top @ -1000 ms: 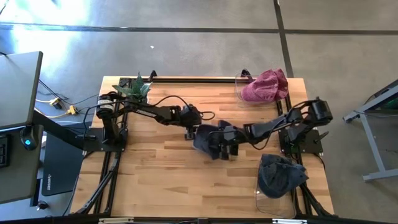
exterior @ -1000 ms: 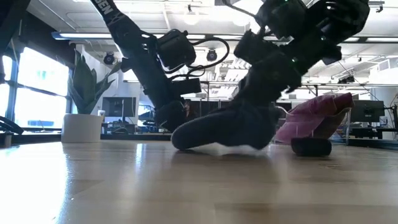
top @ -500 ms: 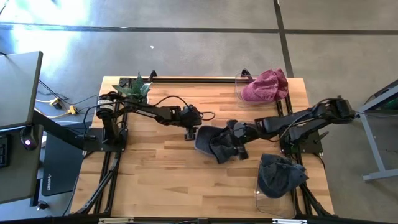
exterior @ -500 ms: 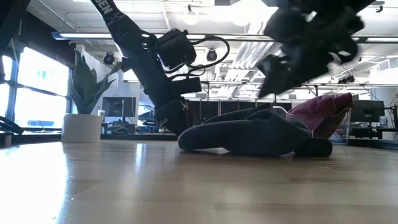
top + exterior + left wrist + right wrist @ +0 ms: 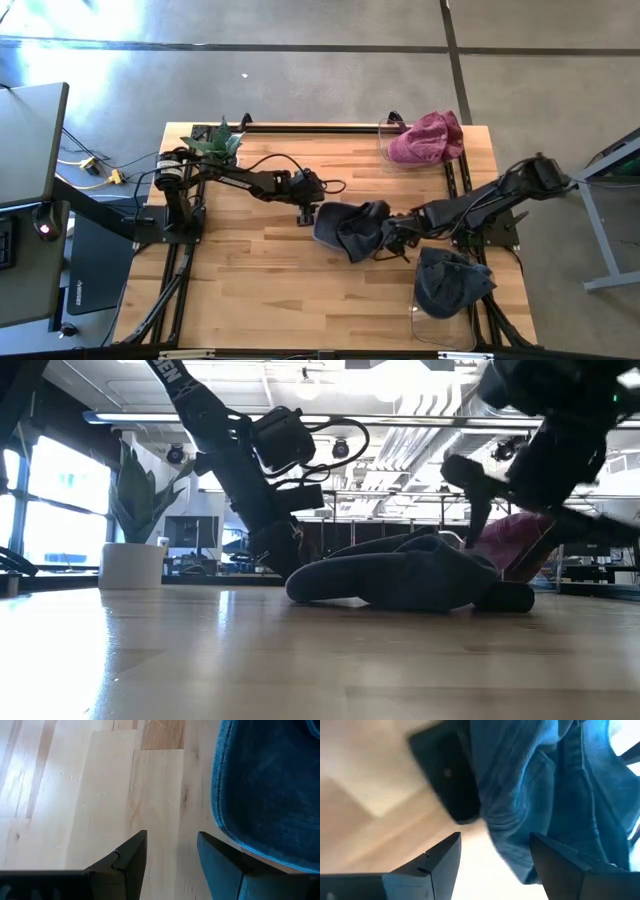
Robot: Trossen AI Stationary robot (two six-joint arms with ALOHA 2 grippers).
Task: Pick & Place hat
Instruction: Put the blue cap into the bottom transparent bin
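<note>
Nearest the camera edge of the table (image 5: 250,290), at the lower right of the high view, a dark blue hat (image 5: 450,282) sits slumped in a clear container, so one placement looks done. Just above that, near the middle of the frame, a second dark blue hat (image 5: 348,228) lies flat on the wood, held by neither claw; in the low view it is a low mound (image 5: 400,575) resting on the boards. It seems to have been set down here rather than delivered, so I judge the task midway: this hat probably needs gripping and carrying to a container.

Beside it on the right, the right gripper (image 5: 398,238) hangs just off the hat's edge with its fingers partly open and nothing between them; its wrist view shows blue fabric (image 5: 555,795) beyond the two open fingers. That arm runs low and long from its base at the right edge, elbow raised near the frame's right side.

On the hat's left, the left gripper (image 5: 304,212) points down at bare wood just beside the brim, its fingers (image 5: 130,860) parted with only table between them. Its arm stretches out from the base at the left.

Farthest off, at the upper right, a pink hat (image 5: 428,136) rests in another clear container, and a small plant (image 5: 218,140) stands at the upper left.
</note>
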